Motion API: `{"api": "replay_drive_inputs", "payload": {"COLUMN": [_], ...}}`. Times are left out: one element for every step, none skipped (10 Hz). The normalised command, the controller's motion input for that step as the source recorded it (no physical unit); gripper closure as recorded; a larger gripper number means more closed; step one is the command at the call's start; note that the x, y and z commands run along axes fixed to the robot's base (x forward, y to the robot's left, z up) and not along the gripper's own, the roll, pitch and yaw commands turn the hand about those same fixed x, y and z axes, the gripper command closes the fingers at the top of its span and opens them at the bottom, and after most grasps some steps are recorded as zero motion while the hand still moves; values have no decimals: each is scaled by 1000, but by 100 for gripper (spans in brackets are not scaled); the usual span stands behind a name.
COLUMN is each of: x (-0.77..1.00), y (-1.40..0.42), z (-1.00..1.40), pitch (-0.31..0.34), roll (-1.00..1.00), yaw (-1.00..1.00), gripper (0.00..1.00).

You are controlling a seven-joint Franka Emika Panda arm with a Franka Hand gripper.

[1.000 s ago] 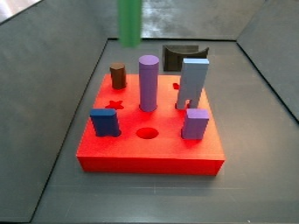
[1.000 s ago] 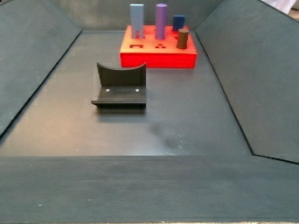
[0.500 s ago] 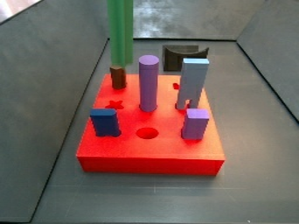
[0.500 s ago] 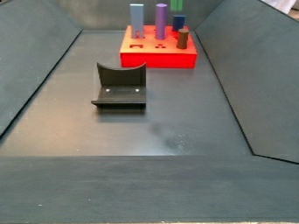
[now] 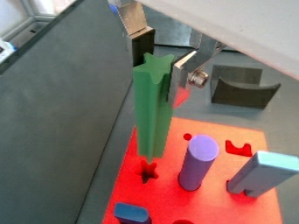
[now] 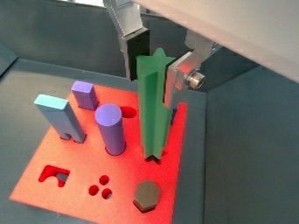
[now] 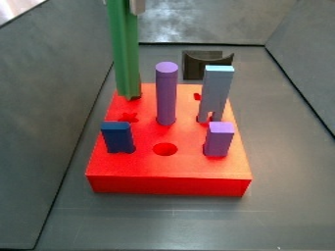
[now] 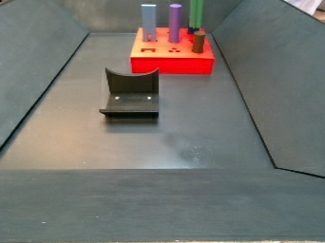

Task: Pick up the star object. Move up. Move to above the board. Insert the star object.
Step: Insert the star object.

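The gripper (image 5: 155,54) points straight down above the board (image 5: 243,194), its fingers (image 6: 179,77) clamped on the upper end of the star object (image 6: 155,105). The green post hangs upright below the fingers, its lower tip at the star hole (image 5: 149,170) beside the purple cylinder (image 6: 111,128).

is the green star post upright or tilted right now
Upright. The star object stands vertical in a side view, parallel to the purple cylinder on the board. The end effector grips its top, above the board.
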Motion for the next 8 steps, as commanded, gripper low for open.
{"api": "replay_drive_inputs", "payload": {"x": [0, 0, -66, -40, -71, -26, -57, 0], "y": [-14, -23, 0, 0, -74, -169, -149, -23], "z": [-451, -486, -129, -89, -271, -320, -271, -74], "pitch": [-24, -30, -13, -3, 0, -47, -57, -64], "roll": [-144, -161, -50, 0, 14, 0, 0, -26], "yaw": [-143, -151, -31, 0, 0, 0, 0, 0], "gripper": [100, 100, 100, 100, 100, 100, 100, 100]}}
